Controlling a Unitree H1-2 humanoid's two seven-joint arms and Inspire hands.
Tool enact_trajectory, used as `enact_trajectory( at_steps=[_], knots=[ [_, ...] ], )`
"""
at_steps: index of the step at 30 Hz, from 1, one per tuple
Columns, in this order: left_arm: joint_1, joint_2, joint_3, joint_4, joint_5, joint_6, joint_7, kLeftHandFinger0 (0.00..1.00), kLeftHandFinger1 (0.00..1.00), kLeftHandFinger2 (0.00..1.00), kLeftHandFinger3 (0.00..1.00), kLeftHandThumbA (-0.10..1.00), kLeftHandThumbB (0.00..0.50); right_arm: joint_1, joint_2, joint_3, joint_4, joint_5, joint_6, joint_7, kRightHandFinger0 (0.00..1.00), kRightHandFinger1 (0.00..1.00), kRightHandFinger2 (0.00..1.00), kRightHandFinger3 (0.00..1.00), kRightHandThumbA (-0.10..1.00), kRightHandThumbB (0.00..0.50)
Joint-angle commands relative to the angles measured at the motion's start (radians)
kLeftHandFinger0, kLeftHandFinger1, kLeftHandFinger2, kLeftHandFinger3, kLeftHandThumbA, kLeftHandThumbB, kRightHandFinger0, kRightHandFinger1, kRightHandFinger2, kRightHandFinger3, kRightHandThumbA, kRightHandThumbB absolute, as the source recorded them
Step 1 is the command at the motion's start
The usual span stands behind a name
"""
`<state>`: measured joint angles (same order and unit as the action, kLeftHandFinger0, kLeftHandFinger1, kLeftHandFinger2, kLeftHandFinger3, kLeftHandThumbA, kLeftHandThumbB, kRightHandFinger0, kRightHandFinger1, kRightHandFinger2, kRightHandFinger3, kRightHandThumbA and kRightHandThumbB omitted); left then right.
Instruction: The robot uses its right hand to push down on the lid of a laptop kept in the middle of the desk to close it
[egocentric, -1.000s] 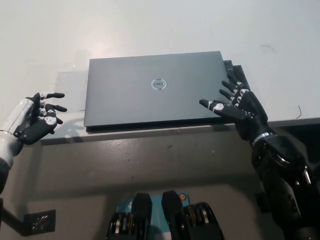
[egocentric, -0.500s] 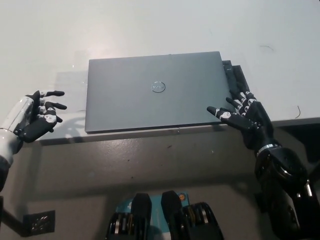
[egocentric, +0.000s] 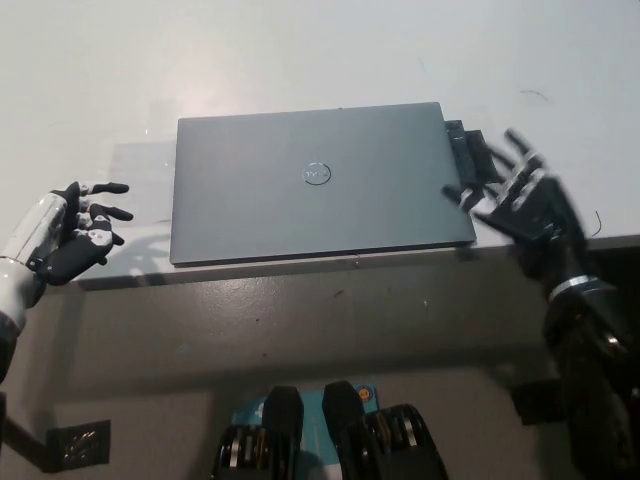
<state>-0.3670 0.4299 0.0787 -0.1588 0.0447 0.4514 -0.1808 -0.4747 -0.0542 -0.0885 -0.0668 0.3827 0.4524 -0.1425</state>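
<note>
At the desk's near edge, the white left hand (egocentric: 62, 235) hovers with fingers loosely spread, holding nothing. The black right hand (egocentric: 520, 200) hovers blurred beside the right edge of the flat, matte grey rectangular laptop (egocentric: 315, 185), fingers splayed wide. The laptop lies closed at the near edge of the smooth white desk (egocentric: 300, 60), with bare surface beyond it.

White left robot hand (egocentric: 68, 232) with black fingers, black right robot hand (egocentric: 525, 203)

- Even, bright light is cast from above; the desk (egocentric: 300, 60) is nearly washed out.
- The right hand (egocentric: 520, 200) is smeared by motion blur.
- Soft shadow is seen below its fingers.
</note>
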Motion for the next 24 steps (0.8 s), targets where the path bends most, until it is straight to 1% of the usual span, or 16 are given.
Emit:
enact_trajectory(
  at_steps=[1,2,3,4,5,6,7,8,10,12,14,15,16,19,23,24],
  knots=[
    [-0.004,0.031,0.022,-0.025,-0.002,0.019,-0.002,0.32,0.46,0.59,0.72,0.01,0.013,0.010,-0.055,-0.042,-0.142,0.070,0.018,-0.016,0.94,0.89,0.89,1.00,1.00,0.250],
    [-0.002,0.033,0.021,-0.027,0.002,0.019,-0.004,0.34,0.47,0.60,0.73,0.02,0.010,0.025,-0.069,-0.051,-0.168,0.084,0.018,-0.027,0.93,0.88,0.89,1.00,1.00,0.260],
    [-0.001,0.032,0.021,-0.027,0.001,0.019,-0.003,0.36,0.48,0.60,0.73,0.02,0.008,0.038,-0.080,-0.056,-0.183,0.088,0.018,-0.030,0.93,0.90,0.90,1.00,1.00,0.236],
    [0.003,0.029,0.022,-0.028,0.001,0.018,0.000,0.37,0.47,0.59,0.72,0.01,0.012,0.073,-0.101,-0.065,-0.219,0.103,0.018,-0.033,0.96,0.93,0.95,1.00,1.00,0.229],
    [0.006,0.027,0.024,-0.029,0.000,0.018,0.002,0.37,0.47,0.59,0.72,0.00,0.012,0.078,-0.108,-0.062,-0.226,0.111,0.018,-0.036,0.96,0.93,0.95,1.00,1.00,0.229],
    [0.007,0.027,0.025,-0.029,-0.001,0.018,0.002,0.38,0.47,0.59,0.72,-0.01,0.004,0.092,-0.117,-0.066,-0.235,0.114,0.018,-0.027,0.99,0.96,0.98,1.00,1.00,0.241],
    [0.009,0.027,0.026,-0.030,-0.002,0.017,0.002,0.38,0.47,0.59,0.73,-0.02,0.006,0.109,-0.128,-0.072,-0.245,0.117,0.018,-0.016,1.00,0.98,0.99,1.00,1.00,0.243],
    [0.010,0.027,0.025,-0.029,0.002,0.016,0.004,0.38,0.47,0.59,0.72,-0.02,0.008,0.124,-0.135,-0.076,-0.255,0.121,0.018,-0.024,1.00,0.97,0.98,1.00,1.00,0.250],
    [0.010,0.024,0.025,-0.027,0.005,0.015,0.008,0.38,0.47,0.59,0.72,-0.01,0.014,0.143,-0.137,-0.082,-0.267,0.125,0.018,-0.049,0.97,0.92,0.93,1.00,1.00,0.244],
    [0.012,0.023,0.028,-0.030,-0.003,0.014,0.006,0.39,0.48,0.60,0.73,-0.02,0.009,0.176,-0.135,-0.098,-0.279,0.120,0.018,-0.033,0.97,0.93,0.94,1.00,1.00,0.254],
    [0.015,0.023,0.029,-0.032,-0.005,0.017,0.004,0.40,0.49,0.61,0.74,-0.02,0.006,0.260,-0.121,-0.131,-0.285,0.109,0.004,0.003,1.00,0.96,0.96,1.00,1.00,0.246],
    [0.016,0.021,0.031,-0.030,-0.005,0.004,0.008,0.39,0.48,0.60,0.73,-0.04,0.007,0.283,-0.113,-0.142,-0.281,0.114,-0.001,0.004,1.00,0.96,0.96,1.00,1.00,0.243],
    [0.016,0.019,0.033,-0.029,-0.008,0.007,0.008,0.39,0.48,0.61,0.73,-0.04,0.010,0.297,-0.106,-0.148,-0.283,0.110,0.006,-0.004,1.00,0.95,0.94,1.00,1.00,0.235],
    [0.017,0.016,0.037,-0.025,-0.012,0.006,0.007,0.39,0.48,0.60,0.72,-0.03,0.016,0.339,-0.093,-0.153,-0.276,0.096,-0.010,0.001,1.00,0.95,0.95,1.00,1.00,0.217],
    [0.018,0.017,0.032,-0.020,0.002,0.003,0.010,0.37,0.46,0.58,0.71,0.00,0.022,0.389,-0.082,-0.164,-0.246,0.090,-0.053,0.022,0.97,0.92,0.92,1.00,1.00,0.207],
    [0.021,0.015,0.034,-0.022,0.001,0.002,0.011,0.36,0.46,0.58,0.71,0.00,0.020,0.398,-0.081,-0.164,-0.238,0.085,-0.066,0.029,0.97,0.92,0.92,1.00,1.00,0.219]
  ],
)
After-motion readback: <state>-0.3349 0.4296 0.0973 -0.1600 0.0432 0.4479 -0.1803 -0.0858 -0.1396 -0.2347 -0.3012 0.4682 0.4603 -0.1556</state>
